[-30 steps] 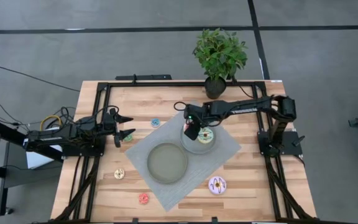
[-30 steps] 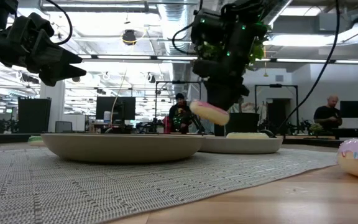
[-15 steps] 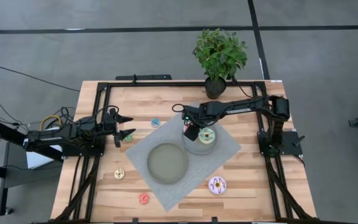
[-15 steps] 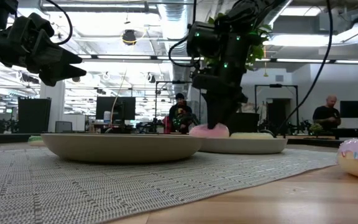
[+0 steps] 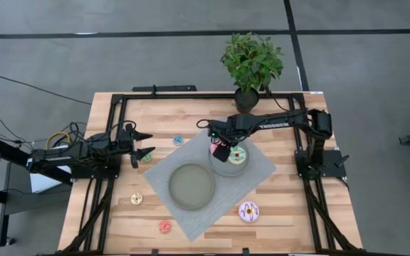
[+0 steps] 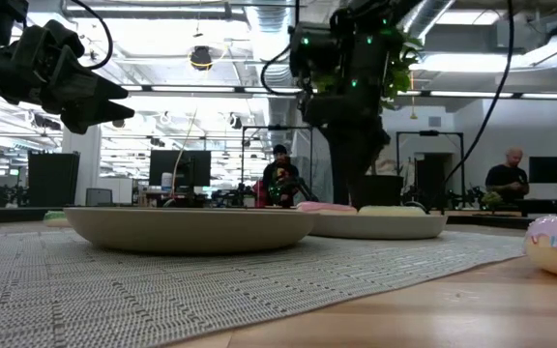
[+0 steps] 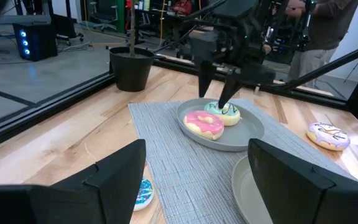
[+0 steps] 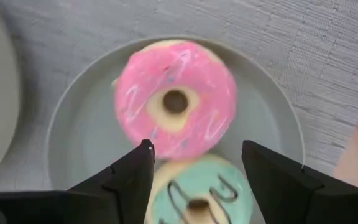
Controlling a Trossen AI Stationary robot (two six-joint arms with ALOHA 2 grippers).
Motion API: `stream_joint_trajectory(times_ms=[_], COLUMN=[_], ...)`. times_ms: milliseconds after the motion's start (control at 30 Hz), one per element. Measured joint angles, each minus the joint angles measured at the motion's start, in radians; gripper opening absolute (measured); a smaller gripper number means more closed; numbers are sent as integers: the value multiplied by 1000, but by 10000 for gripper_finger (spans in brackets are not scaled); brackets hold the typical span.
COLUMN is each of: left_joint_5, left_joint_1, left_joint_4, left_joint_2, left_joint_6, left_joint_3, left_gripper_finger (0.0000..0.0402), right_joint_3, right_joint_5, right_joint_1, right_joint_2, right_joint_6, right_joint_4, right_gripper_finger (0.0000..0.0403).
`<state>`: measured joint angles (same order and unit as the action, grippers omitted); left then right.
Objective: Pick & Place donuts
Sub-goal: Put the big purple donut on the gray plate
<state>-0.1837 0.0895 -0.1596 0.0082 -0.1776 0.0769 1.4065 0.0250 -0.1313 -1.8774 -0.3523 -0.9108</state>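
The right tool point(image 7: 219, 102) hangs with fingers spread and empty, just above the small grey plate point(image 5: 228, 166) at the high view's centre, where the glossy pink donut point(image 8: 175, 99) lies touching the pale-green one point(image 8: 199, 198). Lifting carelessly could, I judge, clip and roll either smooth ring off the shallow rim (onto the woven grey mat point(image 5: 258, 171)). The left tool point(image 5: 142, 143) waits open at left.

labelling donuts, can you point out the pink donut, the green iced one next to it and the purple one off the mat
pink donut point(image 8: 175, 99): right wrist view, icing beside its hole
green iced donut point(image 8: 199, 190): right wrist view, top icing
purple donut point(image 5: 248, 210): high view, its middle
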Motion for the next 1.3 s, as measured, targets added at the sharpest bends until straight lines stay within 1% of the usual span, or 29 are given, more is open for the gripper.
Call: stream_joint_trajectory(times_ms=[133, 200, 367, 467, 533, 633, 867, 1067, 1200, 1300], left_joint_5=[0, 1, 36, 50, 59, 74, 83, 83, 83, 101], left_joint_1=[0, 0, 0, 0, 0, 0, 0, 0, 0, 0], left_joint_4=[0, 0, 0, -1, -1, -3, -5, -6, -6, -7], left_joint_2=[0, 0, 0, 0, 0, 0, 0, 0, 0, 0], left_joint_6=[0, 0, -1, -1, -1, -1, -2, -2, -2, -2], left_joint_3=[0, 0, 0, 0, 0, 0, 0, 0, 0, 0], left_gripper_finger=[277, 277, 277, 277, 277, 277, 277, 277, 277, 277], right_joint_3=[56, 62, 62, 62, 62, 62, 61, 18, 11, 12], right_joint_5=[2, 5, 13, 52, 79, 87, 87, 87, 85, 86], right_joint_1=[49, 84, 184, 251, 299, 372, 551, 680, 746, 790], right_joint_2=[11, 25, 85, 119, 145, 164, 156, 155, 156, 156], right_joint_6=[49, 62, 63, 27, -8, -73, -276, -430, -536, -584], right_joint_4=[-104, -110, -176, -216, -253, -287, -360, -390, -371, -332], right_gripper_finger=[228, 229, 228, 228, 228, 226, 223, 223, 223, 223])
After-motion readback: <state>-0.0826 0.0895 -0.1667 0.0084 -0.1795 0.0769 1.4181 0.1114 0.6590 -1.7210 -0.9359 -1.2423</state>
